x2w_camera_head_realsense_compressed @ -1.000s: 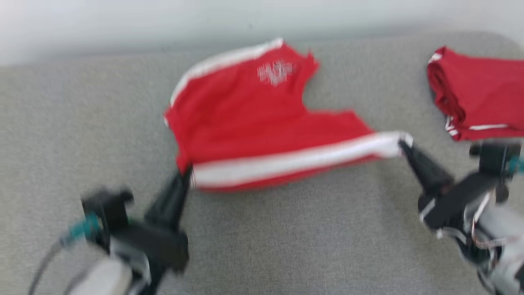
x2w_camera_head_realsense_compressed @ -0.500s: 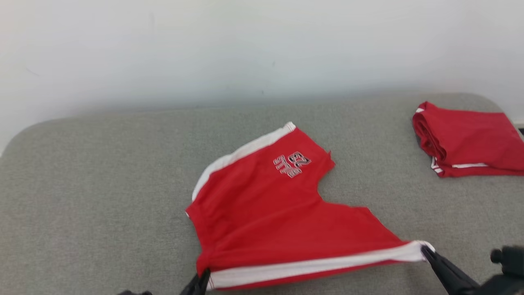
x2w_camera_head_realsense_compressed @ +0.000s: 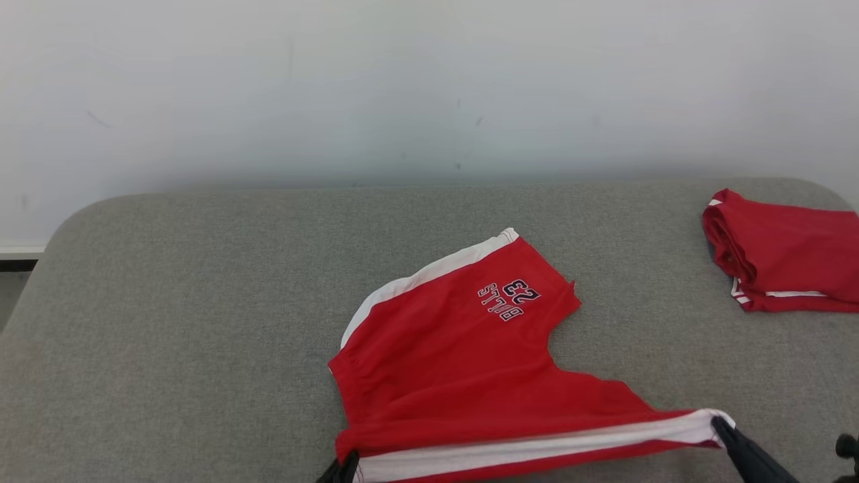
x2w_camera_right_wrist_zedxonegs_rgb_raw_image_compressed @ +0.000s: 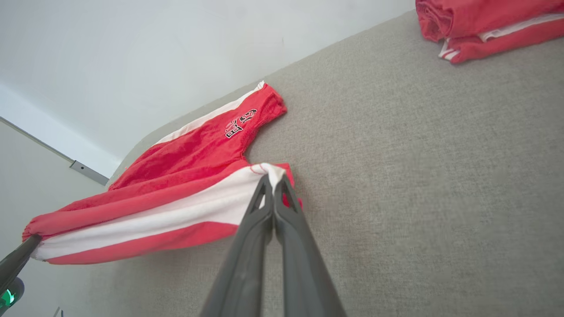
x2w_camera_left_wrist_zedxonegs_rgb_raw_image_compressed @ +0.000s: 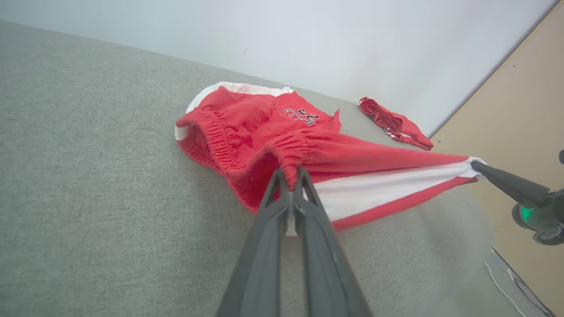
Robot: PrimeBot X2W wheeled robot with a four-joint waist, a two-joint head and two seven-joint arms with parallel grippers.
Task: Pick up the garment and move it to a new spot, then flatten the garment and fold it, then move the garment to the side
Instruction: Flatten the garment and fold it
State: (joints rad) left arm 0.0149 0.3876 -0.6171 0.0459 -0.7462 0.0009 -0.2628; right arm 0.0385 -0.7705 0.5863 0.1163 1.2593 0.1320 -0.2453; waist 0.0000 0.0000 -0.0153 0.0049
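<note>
Red garment (x2w_camera_head_realsense_compressed: 456,376) lettered "BULLS 23"; upside down in the head view

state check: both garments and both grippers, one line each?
red shorts: unfolded; near striped edge lifted and pulled taut between the grippers, far part lying on the grey surface.
left gripper: shut on the shorts' waistband end.
right gripper: shut on the shorts' leg-hem corner.
folded red garment: folded, lying at the surface's right end, apart from the shorts.

Folded red shorts (x2w_camera_head_realsense_compressed: 785,255) at far right of grey padded surface (x2w_camera_head_realsense_compressed: 201,302); white wall (x2w_camera_head_realsense_compressed: 402,87) behind.
</note>
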